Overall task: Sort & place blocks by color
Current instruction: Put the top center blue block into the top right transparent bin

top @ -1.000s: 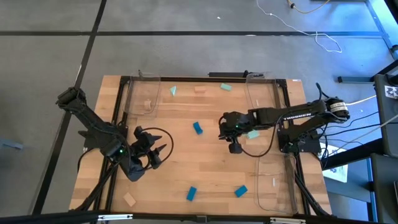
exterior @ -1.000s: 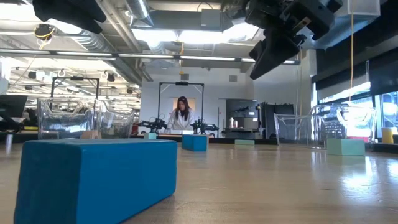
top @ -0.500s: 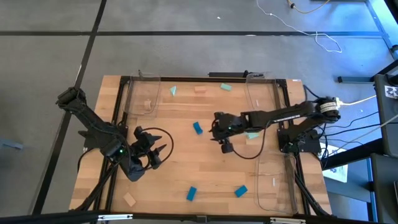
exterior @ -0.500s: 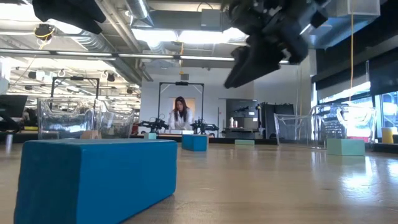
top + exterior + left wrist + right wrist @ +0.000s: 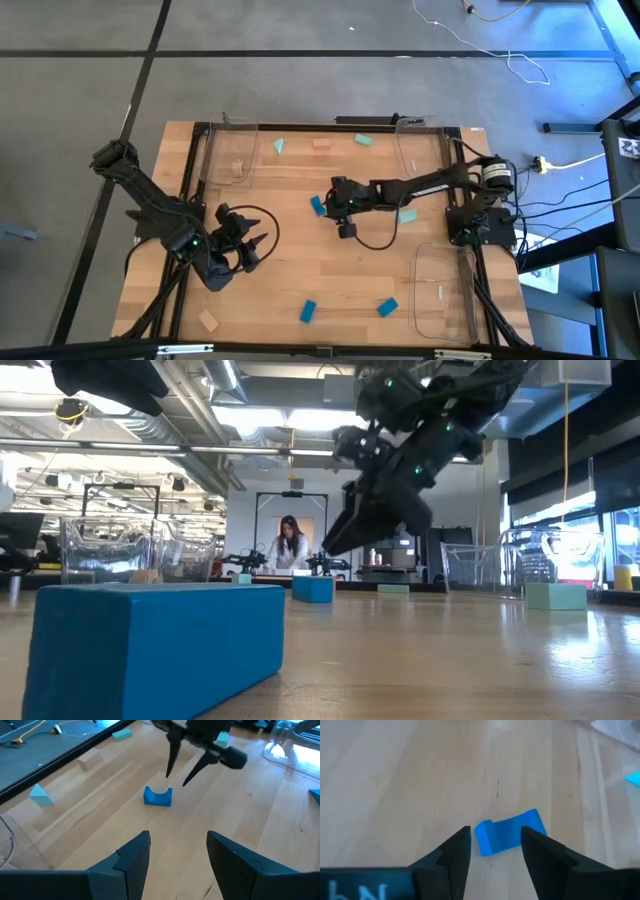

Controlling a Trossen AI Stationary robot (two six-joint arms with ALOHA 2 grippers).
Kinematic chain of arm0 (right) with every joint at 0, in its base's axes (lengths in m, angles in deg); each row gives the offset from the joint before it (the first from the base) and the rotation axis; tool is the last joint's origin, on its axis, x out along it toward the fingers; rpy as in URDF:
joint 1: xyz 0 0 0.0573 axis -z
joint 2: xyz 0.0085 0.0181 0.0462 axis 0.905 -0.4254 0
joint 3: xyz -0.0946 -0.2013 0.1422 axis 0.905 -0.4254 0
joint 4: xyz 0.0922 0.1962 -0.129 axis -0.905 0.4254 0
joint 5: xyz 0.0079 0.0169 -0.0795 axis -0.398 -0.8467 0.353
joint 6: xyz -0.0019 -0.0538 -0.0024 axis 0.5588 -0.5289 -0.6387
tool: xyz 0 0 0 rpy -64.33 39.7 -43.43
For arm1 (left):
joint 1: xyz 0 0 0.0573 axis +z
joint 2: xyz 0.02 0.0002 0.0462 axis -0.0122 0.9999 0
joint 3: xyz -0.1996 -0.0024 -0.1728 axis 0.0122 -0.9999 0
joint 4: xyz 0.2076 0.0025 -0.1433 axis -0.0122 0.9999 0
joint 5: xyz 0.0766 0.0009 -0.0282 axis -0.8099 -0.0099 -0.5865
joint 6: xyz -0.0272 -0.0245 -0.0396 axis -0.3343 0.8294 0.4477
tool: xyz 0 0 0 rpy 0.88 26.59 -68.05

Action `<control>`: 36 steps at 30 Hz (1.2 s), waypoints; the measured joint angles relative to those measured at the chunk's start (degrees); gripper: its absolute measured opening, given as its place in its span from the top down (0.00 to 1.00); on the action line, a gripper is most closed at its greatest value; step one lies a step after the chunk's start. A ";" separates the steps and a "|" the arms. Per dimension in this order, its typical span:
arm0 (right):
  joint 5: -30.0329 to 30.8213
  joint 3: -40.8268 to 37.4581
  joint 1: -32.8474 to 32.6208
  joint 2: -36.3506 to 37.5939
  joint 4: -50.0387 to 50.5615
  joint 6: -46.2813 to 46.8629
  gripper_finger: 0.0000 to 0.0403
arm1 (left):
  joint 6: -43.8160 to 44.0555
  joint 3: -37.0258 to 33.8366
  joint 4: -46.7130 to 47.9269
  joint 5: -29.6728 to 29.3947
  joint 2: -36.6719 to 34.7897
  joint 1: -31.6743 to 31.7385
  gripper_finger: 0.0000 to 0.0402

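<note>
While your wooden table (image 5: 330, 270) carries everything, note the clear trays: one (image 5: 228, 152) at about ten o'clock, holding a tan block (image 5: 237, 168), and another (image 5: 442, 295) at about four o'clock. Your right arm reaches across to the table's middle, and your right gripper (image 5: 328, 205) hovers above a bright blue block (image 5: 318, 205) with a curved notch, fingers spread and straddling it without touching. Your left gripper (image 5: 262, 240) waits at about eight o'clock, its fingers also spread and holding nothing. You have two more blue blocks (image 5: 308, 311) and (image 5: 387, 308) near six o'clock, a mint block (image 5: 407, 215) at three o'clock just beside the right arm, mint pieces (image 5: 279, 146) and (image 5: 364, 140) toward twelve o'clock, and tan blocks (image 5: 321, 145) at twelve and (image 5: 208, 320) at seven.
</note>
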 joint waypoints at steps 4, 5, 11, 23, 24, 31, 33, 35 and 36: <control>-2.23 -0.04 1.32 -1.14 0.19 0.02 0.57 | 0.78 0.00 0.01 0.49 0.00 0.02 0.53; -2.89 -0.04 1.57 -1.38 -0.43 0.01 0.57 | 0.80 0.00 0.01 0.56 0.00 0.00 0.53; -4.07 -0.02 2.77 -1.95 -1.35 -0.20 0.57 | 1.04 0.00 0.01 0.56 0.01 0.02 0.53; -7.93 -0.02 4.37 -3.42 -1.60 -0.33 0.57 | 1.18 0.00 -0.01 0.56 0.02 0.00 0.53; -8.26 -0.02 4.37 -3.93 -1.60 -0.34 0.57 | 1.18 0.00 -0.01 0.56 0.02 0.00 0.53; -8.65 -0.02 4.35 -7.51 -6.50 -3.15 0.57 | 1.18 0.00 -0.01 0.56 0.00 0.00 0.53; -8.63 -0.02 4.39 -8.32 -7.84 -3.15 0.57 | 1.24 0.00 -0.03 0.56 0.00 0.00 0.53; -8.63 -0.02 4.51 -9.11 -8.29 -3.25 0.57 | 1.26 0.00 -0.03 0.54 0.01 0.02 0.53; -8.63 -0.02 4.52 -9.43 -8.29 -3.21 0.58 | 1.26 0.00 -0.03 0.55 0.00 0.00 0.53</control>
